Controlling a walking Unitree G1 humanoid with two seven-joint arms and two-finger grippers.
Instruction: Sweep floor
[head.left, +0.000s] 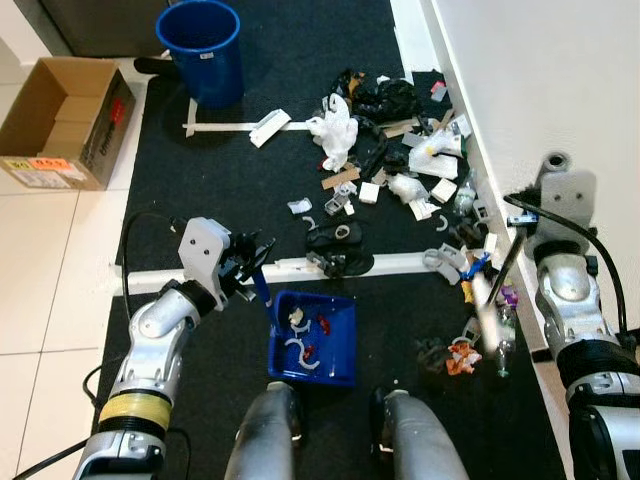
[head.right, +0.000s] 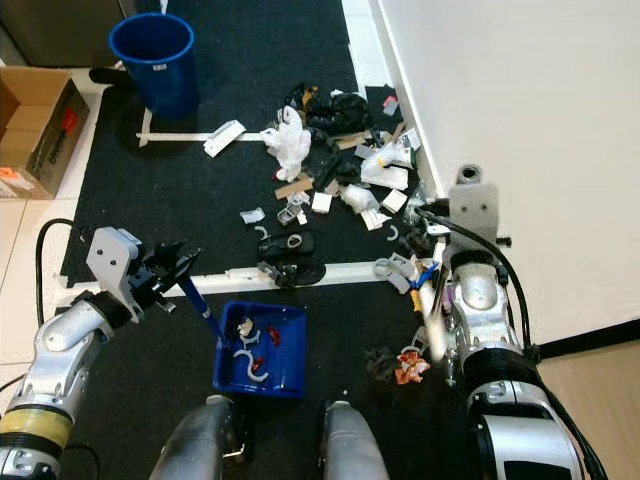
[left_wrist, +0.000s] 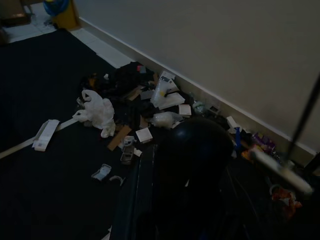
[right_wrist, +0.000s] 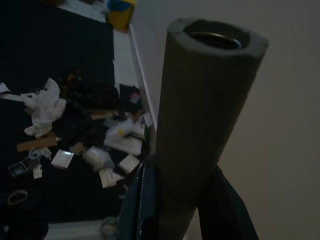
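A blue dustpan (head.left: 312, 338) lies on the black mat by my feet with a few white and red scraps in it. My left gripper (head.left: 250, 262) is shut on its blue handle (head.left: 262, 292). A big heap of litter (head.left: 392, 150) lies further ahead along the wall: a white bag, black bags, cardboard bits and white boxes. More scraps (head.left: 455, 355) lie to the right of the dustpan. My right gripper (right_wrist: 182, 197) is shut on the grey broom handle (right_wrist: 200, 110). The broom stick (head.left: 497, 290) slants down toward the small scraps by the wall.
A blue bin (head.left: 203, 50) stands at the far edge of the mat, and an open cardboard box (head.left: 65, 120) lies on the tiles to its left. White tape strips (head.left: 400, 264) cross the mat. The white wall (head.left: 560, 80) runs along the right side.
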